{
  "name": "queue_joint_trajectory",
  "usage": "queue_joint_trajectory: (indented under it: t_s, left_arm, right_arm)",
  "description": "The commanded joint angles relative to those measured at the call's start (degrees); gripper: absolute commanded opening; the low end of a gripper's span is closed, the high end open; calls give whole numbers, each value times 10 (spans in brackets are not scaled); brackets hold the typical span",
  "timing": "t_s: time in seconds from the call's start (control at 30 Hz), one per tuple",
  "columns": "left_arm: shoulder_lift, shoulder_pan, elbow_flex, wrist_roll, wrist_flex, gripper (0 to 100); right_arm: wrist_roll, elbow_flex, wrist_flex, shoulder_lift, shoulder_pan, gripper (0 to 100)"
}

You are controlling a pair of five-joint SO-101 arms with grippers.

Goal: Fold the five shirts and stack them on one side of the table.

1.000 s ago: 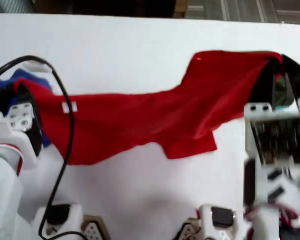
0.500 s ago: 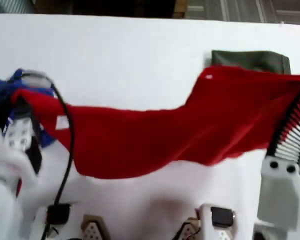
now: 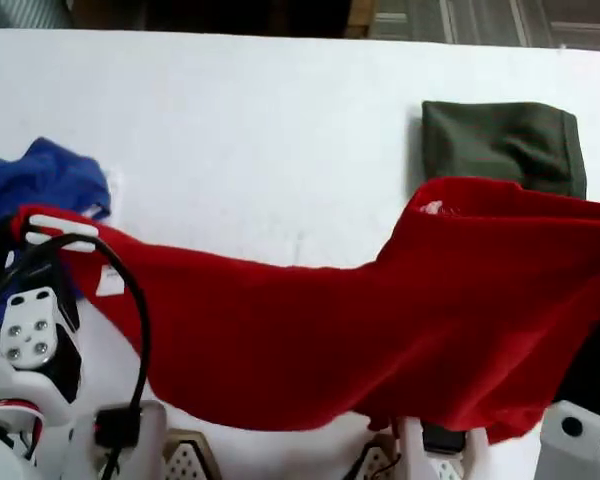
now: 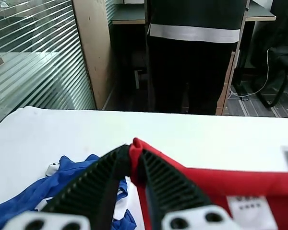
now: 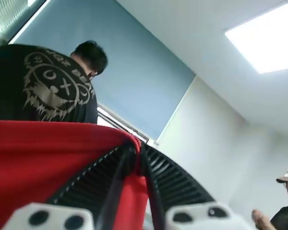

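- From high up, the red shirt (image 3: 380, 330) is held up and stretched across the lower half of the frame, from the left side to the right edge, over the white table (image 3: 230, 120). A folded green shirt (image 3: 500, 145) lies at the upper right. A blue shirt (image 3: 45, 180) lies bunched at the left edge.
- Left wrist: the left gripper (image 4: 133, 152) is pinched tight on a corner of the red shirt. The blue shirt lies on the table close by.
- Right wrist: the right gripper (image 5: 134, 149) is squeezed together on the red shirt's edge.
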Motion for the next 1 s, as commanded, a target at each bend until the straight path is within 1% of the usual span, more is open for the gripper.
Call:
queue_joint_trajectory:
  t_s: [0.0, 0.23, 0.4, 0.47, 0.53, 0.67, 0.73, 0.83, 0.97]
  left_arm:
    - [-2, -7, -6, 6, 5, 25]
    - [-3, -13, -6, 6, 10, 25]
    - [-3, -85, -6, 6, 11, 25]
    - [-3, -99, -5, 6, 11, 25]
    - [-3, -101, 2, 6, 12, 25]
    - [-2, -102, 73, 30, 8, 25]
    - [-2, -100, 87, 34, 8, 25]
    - [-3, -100, 71, 34, 9, 25]
    - [-3, -102, 22, 33, 11, 25]
  right_arm:
    - [-18, -7, 28, 21, 3, 19]
    - [-26, -5, 59, 22, 2, 19]
    - [-26, -5, 59, 22, 2, 19]
    - [-26, -5, 59, 22, 2, 19]
    - [-26, -5, 59, 22, 2, 19]
    - [-26, -3, 58, 22, 2, 19]
    - [-26, -3, 59, 22, 2, 19]
    - [-27, -3, 60, 22, 2, 19]
    - [-51, -6, 62, 13, 2, 19]
